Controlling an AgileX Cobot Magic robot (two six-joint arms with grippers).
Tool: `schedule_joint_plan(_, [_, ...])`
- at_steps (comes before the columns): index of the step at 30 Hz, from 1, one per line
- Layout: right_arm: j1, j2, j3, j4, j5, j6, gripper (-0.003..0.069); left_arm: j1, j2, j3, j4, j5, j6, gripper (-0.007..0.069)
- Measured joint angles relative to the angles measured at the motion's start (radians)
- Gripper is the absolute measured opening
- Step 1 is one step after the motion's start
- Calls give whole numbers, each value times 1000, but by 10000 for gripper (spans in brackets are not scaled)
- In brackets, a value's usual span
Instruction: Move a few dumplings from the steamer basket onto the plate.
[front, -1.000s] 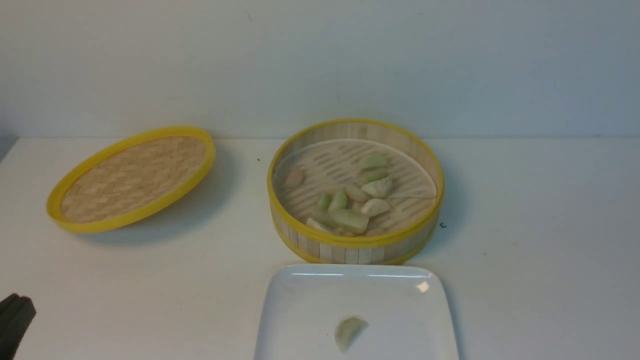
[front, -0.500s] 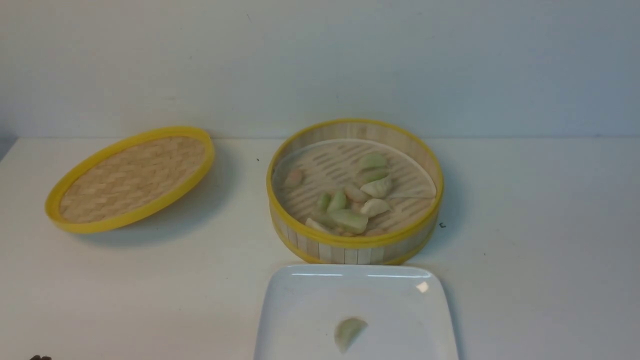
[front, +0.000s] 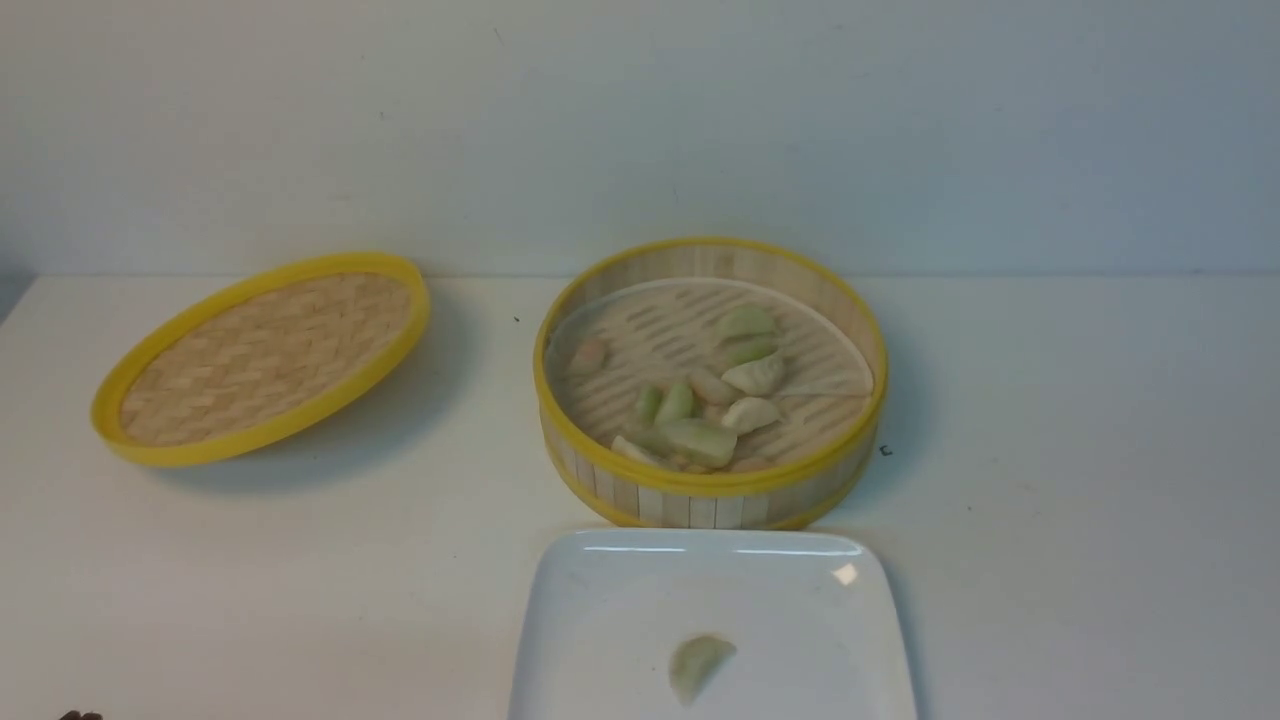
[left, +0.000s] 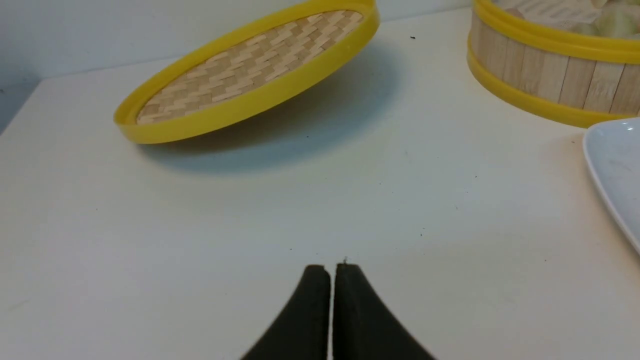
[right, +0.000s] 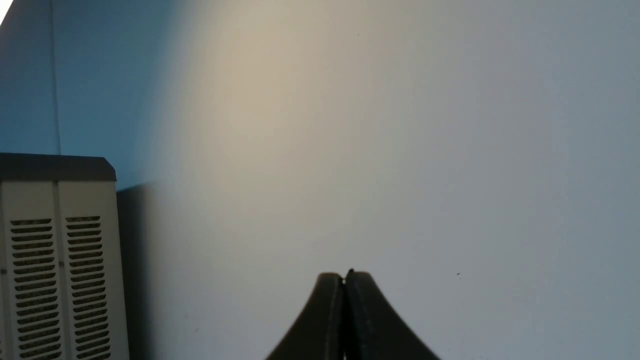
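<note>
White surface (front: 200, 580) w/ a pale wall behind carries everything. Largest item is the steamer basket (front: 712, 500), mid-surface, uncovered; its flat woven lid (front: 265, 355) lies tilted, well apart to the robot's left. Just in front of the basket, nearer the robot, sits the plate (front: 600, 620), edge close to the basket wall but apart from it. One dumpling on the plate (front: 700, 662), pale green-cream, near the plate's middle. Inside the basket a cluster of dumplings (front: 700, 440) sits mostly toward the near wall and centre, plus one pinkish dumpling (front: 588, 353) alone on the left side.

Left tool (left: 332, 272) is fully closed, nothing between its fingers, low over bare surface at the robot's left, w/ lid, basket and plate edge ahead of it. Right tool (right: 345, 280) is likewise closed and empty, pointed at a blank wall beside a vented box (right: 55, 260), away from the work.

Judgement: one piece delivered, "a few" not yet met, but the left arm is at rest, not reaching for another. To do it well: open the tool before entering the basket, come in from above to clear the rim, and pick an isolated piece, e.g. the lone pinkish one or a top one of the cluster, so neighbours aren't dragged. Pinch across the narrow body, lift straight up, set it beside the piece already on the plate, not on top of it.
</note>
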Motion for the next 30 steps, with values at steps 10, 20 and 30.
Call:
schedule_joint_plan(10, [0,0,0,0,0,0,-15,0,0,0,0,0,-6,-6])
schedule_joint_plan(20, [0,0,0,4,0,0,-15,0,0,0,0,0,-10,-6])
schedule_joint_plan(30, [0,0,98,243,-96,-307,-15,0,0,0,0,0,-11,-6])
